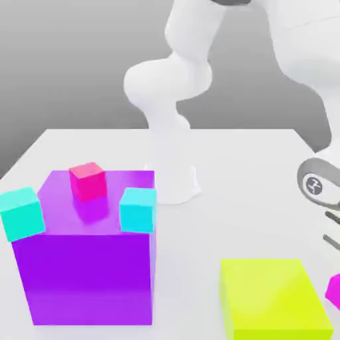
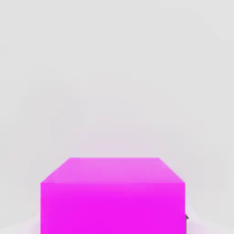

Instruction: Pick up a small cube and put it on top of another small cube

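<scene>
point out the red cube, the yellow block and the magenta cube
red cube (image 1: 92,186): exterior view, front face
yellow block (image 1: 264,283): exterior view, top face
magenta cube (image 2: 113,210): hand view, large bright face

We see a smooth, glossy purple block (image 1: 86,279), its top reflective, and a smooth, faintly shiny yellow block (image 1: 269,295).

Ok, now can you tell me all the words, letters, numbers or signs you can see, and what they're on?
No words or numbers can be read.
One round dark logo with a pale line figure inside, on the white robot hand with a grey rim; any lettering on it is too small to read.
</scene>
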Motion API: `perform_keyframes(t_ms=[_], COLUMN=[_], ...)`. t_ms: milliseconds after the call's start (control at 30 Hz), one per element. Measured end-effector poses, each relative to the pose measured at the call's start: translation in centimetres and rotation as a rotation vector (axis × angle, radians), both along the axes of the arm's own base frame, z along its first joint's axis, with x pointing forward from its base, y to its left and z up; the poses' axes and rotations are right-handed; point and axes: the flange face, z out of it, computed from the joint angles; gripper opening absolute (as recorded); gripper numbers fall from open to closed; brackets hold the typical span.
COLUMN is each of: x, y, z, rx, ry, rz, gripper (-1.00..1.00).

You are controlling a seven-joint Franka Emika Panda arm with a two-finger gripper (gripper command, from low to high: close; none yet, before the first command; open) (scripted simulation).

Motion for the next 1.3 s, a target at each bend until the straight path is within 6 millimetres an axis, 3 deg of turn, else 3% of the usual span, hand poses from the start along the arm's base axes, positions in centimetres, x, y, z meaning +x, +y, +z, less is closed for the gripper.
perform_keyframes(t_ms=[67,200,333,400,533,800,1033,1100,1167,1200,1300], x=[0.0,2.7,4.9,5.9,6.1,2.2,-5.2,-6.3,-6.5,-6.6,-6.6], y=[-0.2,-5.1,-11.7,-16.2,-23.8,-36.9,-47.8,-49.0,-49.3,-49.3,-49.3], z=[2.7,7.4,11.8,13.9,17.9,24.6,29.0,27.8,25.3,24.0,24.0], rx=[0.0,0.021,0.042,0.051,0.062,0.054,0.012,0.004,0.002,0.002,0.002], ry=[0.002,0.031,0.054,0.061,0.068,0.051,0.011,0.005,0.003,0.003,0.003], rz=[-0.004,-0.111,-0.237,-0.322,-0.457,-0.699,-0.959,-0.995,-1.003,-1.005,-1.005], gripper=[-1.0,-1.0,-1.0,-1.0,-1.0,-1.0,-1.0,-1.0,-1.0,1.0,1.0])
